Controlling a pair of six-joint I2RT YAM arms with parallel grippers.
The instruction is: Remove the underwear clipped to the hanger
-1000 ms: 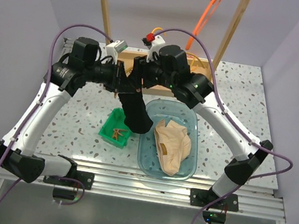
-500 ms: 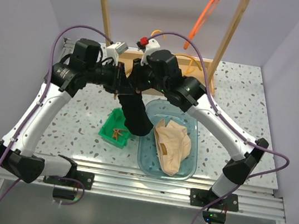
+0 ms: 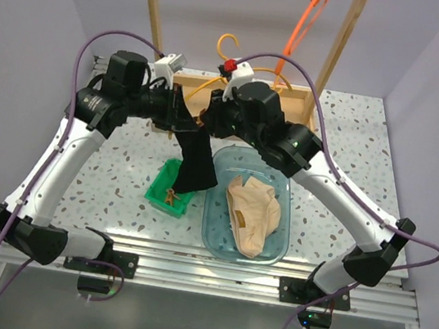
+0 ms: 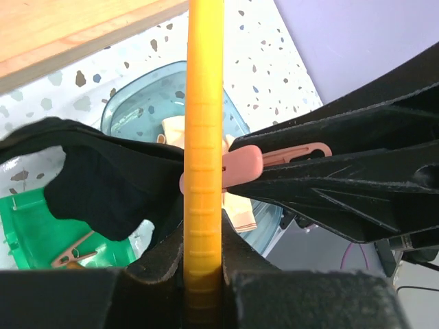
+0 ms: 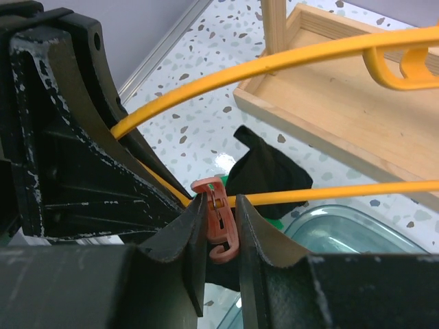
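The yellow hanger [image 3: 228,47] is held above the table by my left gripper [image 4: 204,241], which is shut on its bar [image 4: 204,137]. The black underwear [image 3: 195,164] hangs limp from the bar, held by a pink clip [image 5: 221,221]. My right gripper [image 5: 219,205] is shut on that clip, one finger on each side. In the left wrist view the clip [image 4: 236,166] sits across the bar with the black underwear [image 4: 96,181] to its left. The beige underwear [image 3: 254,214] lies crumpled in the clear blue tub [image 3: 285,180].
A small green bin [image 3: 160,192] with loose brown clips stands under the black garment, left of the tub. A wooden tray [image 3: 294,108] and two upright wooden posts [image 3: 153,14] stand at the back. An orange hanger [image 3: 303,20] hangs by the right post.
My right gripper has closed onto the pink clip. Both grippers and the hanger have shifted, and the hanger's hook now shows above the right wrist. The black underwear hangs narrower.
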